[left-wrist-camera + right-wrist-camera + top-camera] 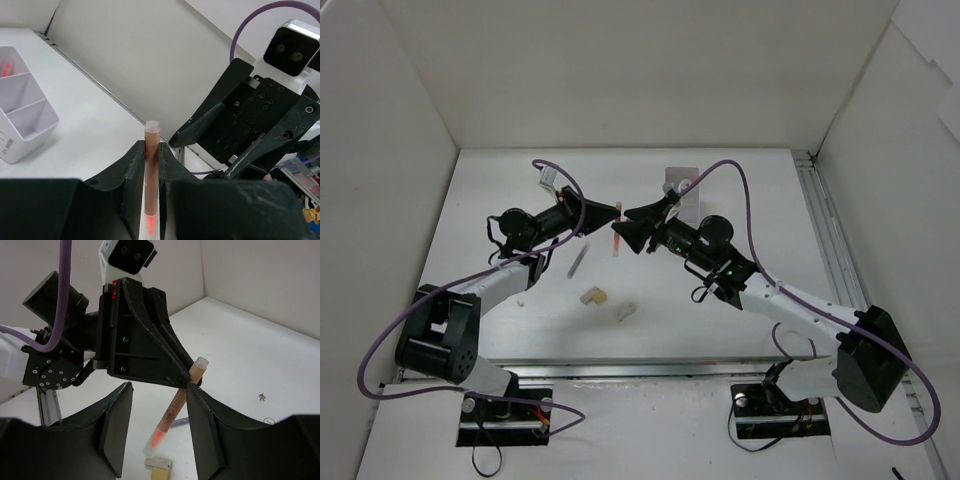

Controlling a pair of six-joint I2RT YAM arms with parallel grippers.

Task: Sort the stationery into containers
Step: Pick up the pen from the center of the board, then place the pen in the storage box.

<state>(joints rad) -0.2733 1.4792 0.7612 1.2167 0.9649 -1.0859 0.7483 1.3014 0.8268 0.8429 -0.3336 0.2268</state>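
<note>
From above, the pink pen [617, 243] stands between the left fingers [590, 212] and the right fingers [635, 236], too small to judge contact; the left wrist shows the left fingers pinched narrow near its upper end, lower end cut off; the right wrist shows the right fingers half wide about this light, stiff, probably slippery stick, best taken under the cap.
</note>
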